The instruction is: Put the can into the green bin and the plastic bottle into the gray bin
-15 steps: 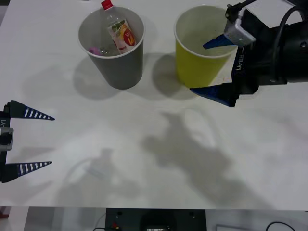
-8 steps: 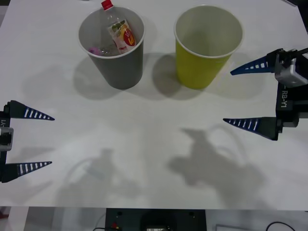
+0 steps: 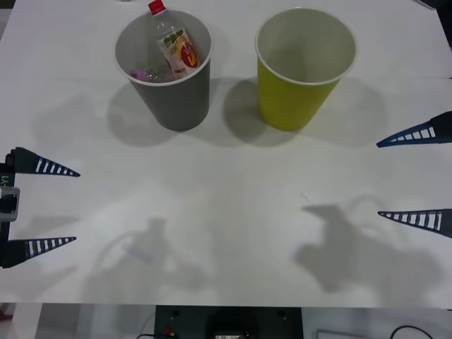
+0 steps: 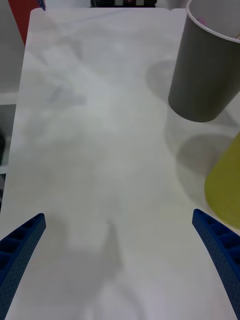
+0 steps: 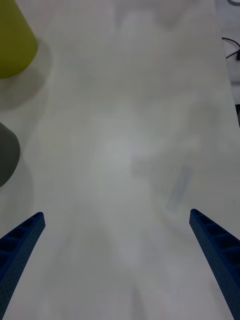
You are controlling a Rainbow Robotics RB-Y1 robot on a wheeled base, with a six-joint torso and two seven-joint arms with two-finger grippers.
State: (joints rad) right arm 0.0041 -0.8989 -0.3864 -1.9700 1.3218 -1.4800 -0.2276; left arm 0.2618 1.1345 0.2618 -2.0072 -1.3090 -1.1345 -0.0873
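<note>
White table (image 3: 226,233) carries both bins, well ahead of both grippers' spread, empty jaws: left gripper (image 3: 42,206), right gripper (image 3: 415,176). Plastic bottle (image 3: 175,46) leans inside gray bin (image 3: 173,99); green bin (image 3: 293,99) beside it.

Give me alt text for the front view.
Two bins stand at the table's far side: the gray bin holding the plastic bottle, red cap up, and the green bin beside it. The left gripper and right gripper hover open at opposite table edges.
</note>
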